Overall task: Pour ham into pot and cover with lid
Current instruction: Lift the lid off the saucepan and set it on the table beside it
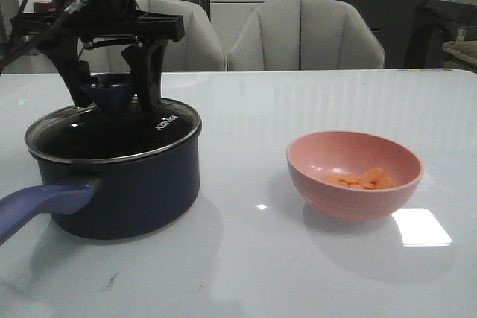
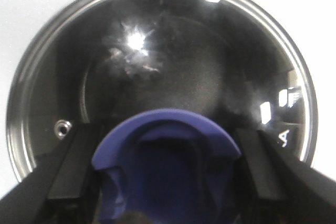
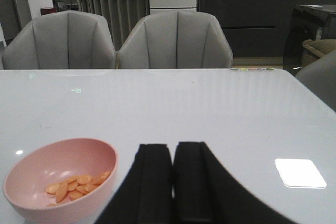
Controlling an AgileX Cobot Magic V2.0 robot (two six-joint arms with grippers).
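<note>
The dark pot [image 1: 130,188] with its purple-blue handle [image 1: 37,206] stands at the left of the table. The glass lid [image 1: 160,130] lies on it, also in the left wrist view [image 2: 173,51]. My left gripper [image 1: 113,98] stands over the lid, its fingers [image 2: 71,166] pressed against both sides of the purple-blue knob [image 2: 168,145]. The ham lies in a pink bowl [image 1: 354,199] at the right, and shows in the right wrist view [image 3: 76,184]. My right gripper [image 3: 172,153] is shut and empty, just right of the bowl [image 3: 31,203]; it is out of the front view.
The white table [image 1: 298,109] stretches between pot and bowl. Two grey chairs [image 1: 305,35] stand behind its far edge. A bright light patch [image 1: 421,226] lies right of the bowl.
</note>
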